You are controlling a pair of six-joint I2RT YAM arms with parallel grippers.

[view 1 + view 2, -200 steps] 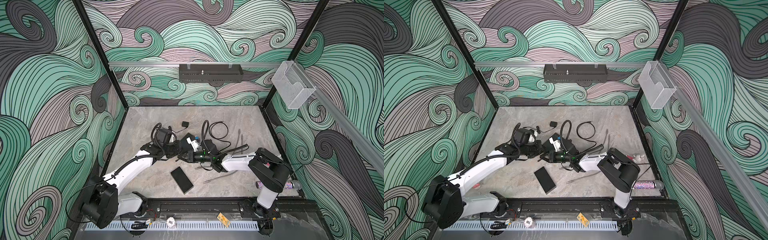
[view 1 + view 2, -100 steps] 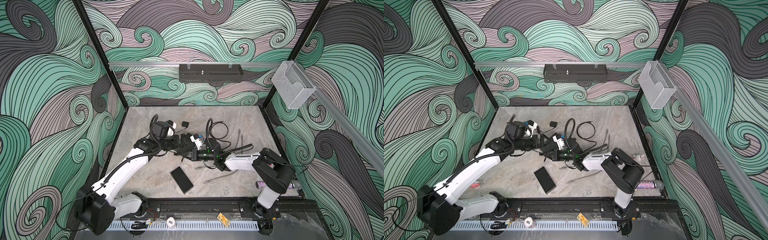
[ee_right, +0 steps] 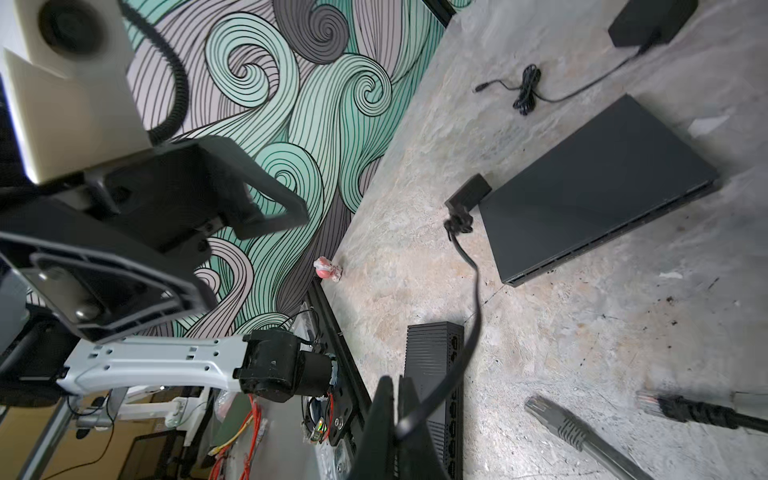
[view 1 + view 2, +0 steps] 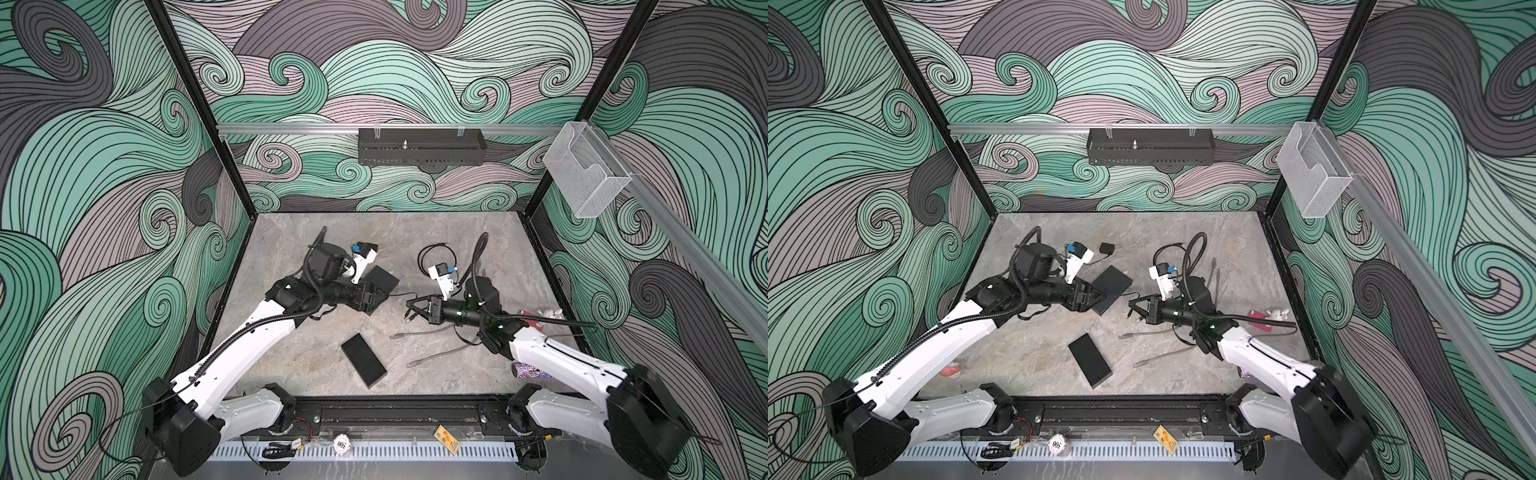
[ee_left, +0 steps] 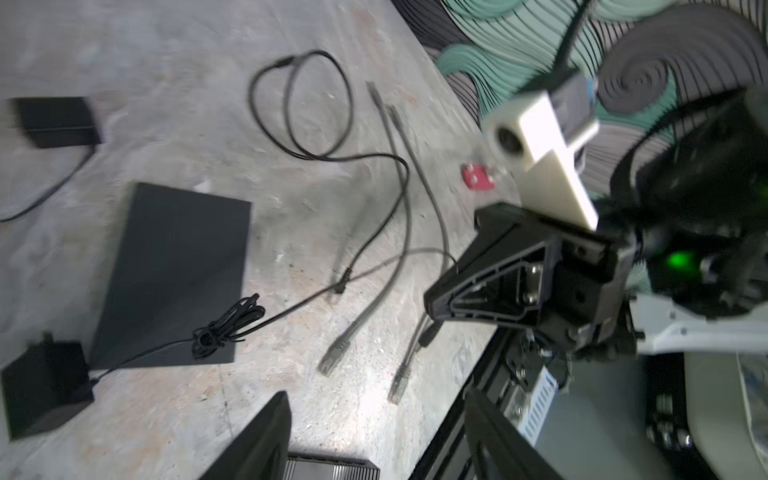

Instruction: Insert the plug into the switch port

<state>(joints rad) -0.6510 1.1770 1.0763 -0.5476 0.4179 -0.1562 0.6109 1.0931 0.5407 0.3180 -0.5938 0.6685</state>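
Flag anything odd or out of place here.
A small pink thing lies stray by the wall.

The plug itself can be made out just past the tips of the right pincer. Its thin black cable [image 3: 471, 316] is clamped in the closed right pincer [image 3: 395, 399] and is run from there to a small black block [image 3: 468, 192], seen just beside a corner of the smooth switch [image 3: 594, 187]. Two black switches are laid flat on the table [image 3: 582, 353]. The smooth switch is placed mid-table, turned diagonally, with a line of recesses along one long edge. The ribbed switch [image 3: 430, 353] is set nearer the front edge, also diagonally, apart from the first, with a row of ports [image 3: 454, 343] on one narrow face.
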